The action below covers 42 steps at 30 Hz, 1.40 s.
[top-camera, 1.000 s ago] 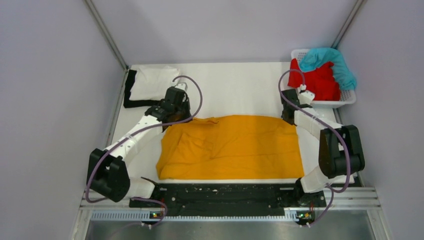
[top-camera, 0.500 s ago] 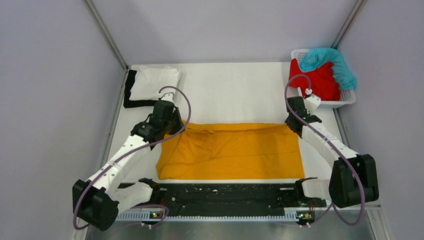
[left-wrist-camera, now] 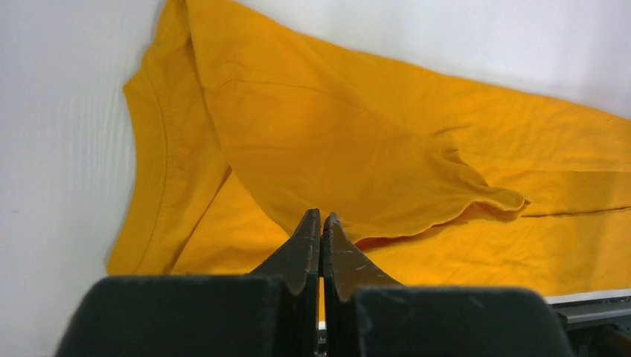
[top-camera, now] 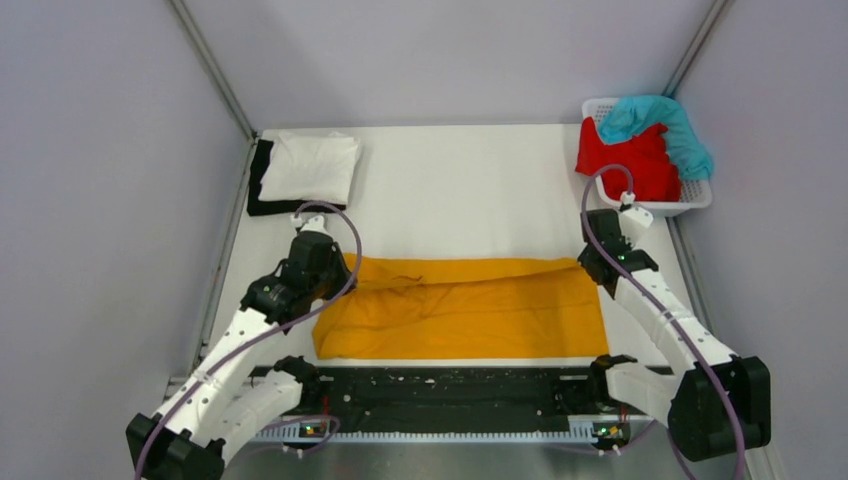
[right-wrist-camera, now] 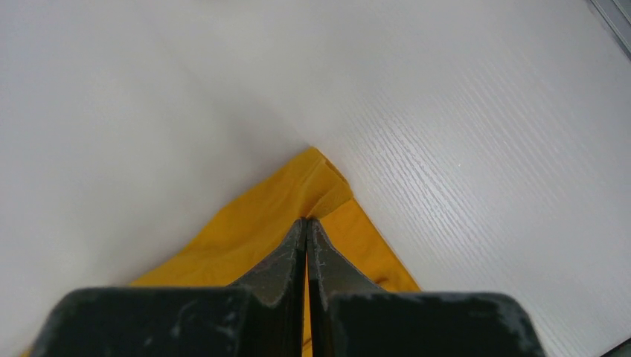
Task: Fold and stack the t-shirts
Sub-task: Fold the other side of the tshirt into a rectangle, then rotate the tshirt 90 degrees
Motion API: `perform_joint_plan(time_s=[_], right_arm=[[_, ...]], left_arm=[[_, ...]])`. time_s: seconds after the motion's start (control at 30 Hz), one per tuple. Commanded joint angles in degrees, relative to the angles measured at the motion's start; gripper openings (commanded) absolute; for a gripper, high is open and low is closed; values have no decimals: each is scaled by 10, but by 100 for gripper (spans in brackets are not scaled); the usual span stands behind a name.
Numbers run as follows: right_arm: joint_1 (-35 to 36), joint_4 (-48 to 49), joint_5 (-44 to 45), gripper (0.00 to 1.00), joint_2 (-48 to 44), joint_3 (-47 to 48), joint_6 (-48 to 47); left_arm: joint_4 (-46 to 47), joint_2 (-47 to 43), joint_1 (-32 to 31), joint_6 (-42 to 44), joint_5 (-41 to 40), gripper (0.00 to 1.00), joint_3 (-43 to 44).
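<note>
The mustard-orange t-shirt (top-camera: 460,310) lies across the near half of the table, its far part folded over toward me. My left gripper (left-wrist-camera: 321,216) is shut on a raised fold of this shirt near its left end (top-camera: 338,268). My right gripper (right-wrist-camera: 306,221) is shut on the shirt's far right corner (top-camera: 592,262). A folded white t-shirt (top-camera: 312,165) rests on a black t-shirt (top-camera: 257,185) at the back left. A red t-shirt (top-camera: 640,162) and a teal t-shirt (top-camera: 662,118) are heaped in the basket.
The white slotted basket (top-camera: 698,200) stands at the back right corner. Grey walls close in both sides. A black rail (top-camera: 450,388) with the arm bases runs along the near edge. Bare white tabletop (top-camera: 460,190) stretches behind the orange shirt.
Both grippers have pulled the orange shirt's far edge toward the near side, so the shirt now shows as a narrower band. The stack and basket have not moved.
</note>
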Motion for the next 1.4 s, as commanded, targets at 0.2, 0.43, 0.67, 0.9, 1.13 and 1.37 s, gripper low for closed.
perform_joint_plan(time_s=[0.2, 0.43, 0.67, 0.9, 1.13, 1.37], right_arm=[[6, -14, -4, 0, -21, -26, -1], [6, -27, 0, 0, -21, -64, 33], [6, -75, 11, 61, -44, -58, 67], [6, -10, -103, 99, -82, -55, 0], [12, 208, -366, 99, -33, -122, -62], [37, 206, -334, 99, 65, -113, -66]], left_arm=[[-42, -77, -5, -74, 44, 0, -65], [-61, -113, -10, -117, 61, 0, -124], [-75, -132, -18, -131, 103, 50, -137], [-4, -112, -24, -123, 111, 99, -124], [207, 183, -20, -146, 87, 99, -85], [205, 486, 6, -129, 76, 99, 112]])
